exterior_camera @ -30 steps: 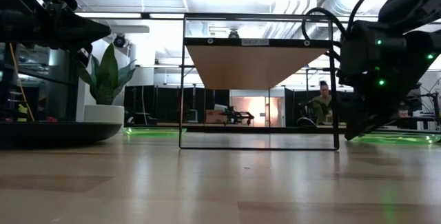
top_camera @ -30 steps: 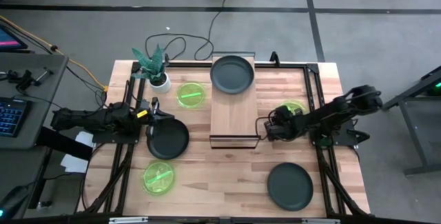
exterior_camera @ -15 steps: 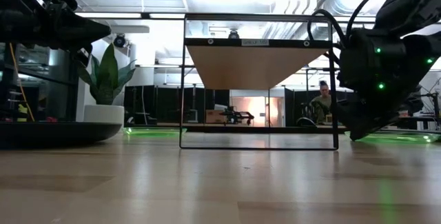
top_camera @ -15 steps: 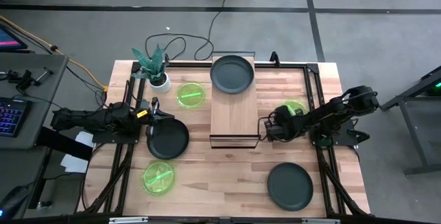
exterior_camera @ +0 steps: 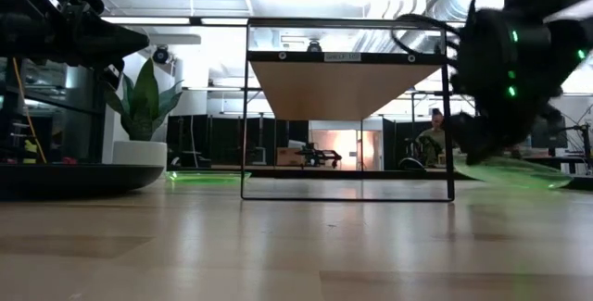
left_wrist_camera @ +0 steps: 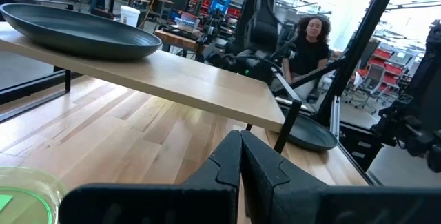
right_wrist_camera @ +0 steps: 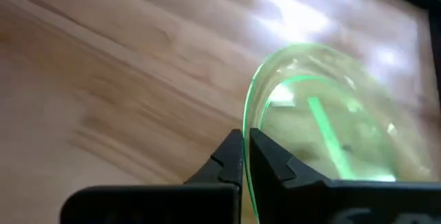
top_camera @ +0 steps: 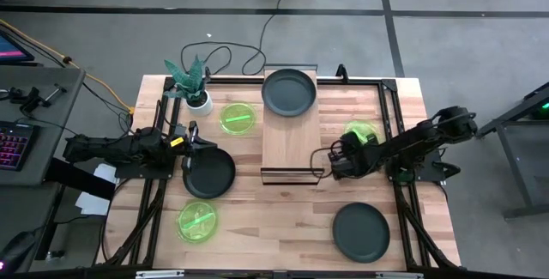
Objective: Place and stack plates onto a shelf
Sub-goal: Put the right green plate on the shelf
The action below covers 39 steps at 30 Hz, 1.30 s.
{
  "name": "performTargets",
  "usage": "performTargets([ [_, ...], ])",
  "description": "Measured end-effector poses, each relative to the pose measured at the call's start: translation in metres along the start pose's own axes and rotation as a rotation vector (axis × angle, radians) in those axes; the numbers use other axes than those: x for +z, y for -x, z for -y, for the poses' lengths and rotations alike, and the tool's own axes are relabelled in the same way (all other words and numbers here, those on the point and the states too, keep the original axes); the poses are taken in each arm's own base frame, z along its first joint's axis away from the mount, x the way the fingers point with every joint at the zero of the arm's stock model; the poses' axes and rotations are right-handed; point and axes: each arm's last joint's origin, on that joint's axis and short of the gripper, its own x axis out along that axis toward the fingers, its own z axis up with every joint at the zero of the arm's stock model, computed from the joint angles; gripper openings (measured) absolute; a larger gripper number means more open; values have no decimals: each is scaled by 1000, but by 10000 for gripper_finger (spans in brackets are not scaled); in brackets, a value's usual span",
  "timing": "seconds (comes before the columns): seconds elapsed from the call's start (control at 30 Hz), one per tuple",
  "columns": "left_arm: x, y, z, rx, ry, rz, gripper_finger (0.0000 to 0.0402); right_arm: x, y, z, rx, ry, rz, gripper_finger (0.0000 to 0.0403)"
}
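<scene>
Six round plates on a pale plank table (top_camera: 283,202): three matte dark grey with raised rims, three thinner see-through neon green. One grey plate (top_camera: 289,92) sits at the far end of the shelf (top_camera: 290,146), a long light-wood board on a thin black wire frame. The right gripper (top_camera: 335,160), just right of the shelf, pinches a green plate (top_camera: 361,132) by its rim, tilted off the table, while the left gripper (top_camera: 190,142) is shut and empty, well above another grey plate (top_camera: 208,172) on the table.
</scene>
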Motion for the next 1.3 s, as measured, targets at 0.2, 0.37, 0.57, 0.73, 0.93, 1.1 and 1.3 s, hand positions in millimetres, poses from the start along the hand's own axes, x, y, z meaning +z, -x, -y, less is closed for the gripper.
performTargets([
  [0.2, 0, 0, 0, 0, 0, 0, 1, 27, 33, -1, -12, 76, 58, 0],
  [0.37, 0, 0, 0, 0, 0, 0, 1, 48, 59, 0, -11, 90, 124, 0],
  [0.57, 0, 0, 0, 0, 0, -1, 1, 72, 87, -9, 42, 139, 229, 0],
  [0.73, 0, 0, 0, 0, 0, 0, 1, 98, 117, -31, 177, 240, 318, 0],
  [0.93, 0, 0, 0, 0, 0, 0, 1, 120, 145, -72, 352, 384, 427, 0],
  [1.1, 0, 0, 0, 0, 0, 0, 1, 119, 147, -110, 463, 499, 419, 0],
  [1.3, 0, 0, 0, 0, 0, -1, 1, 111, 134, -144, 445, 603, 365, 0],
])
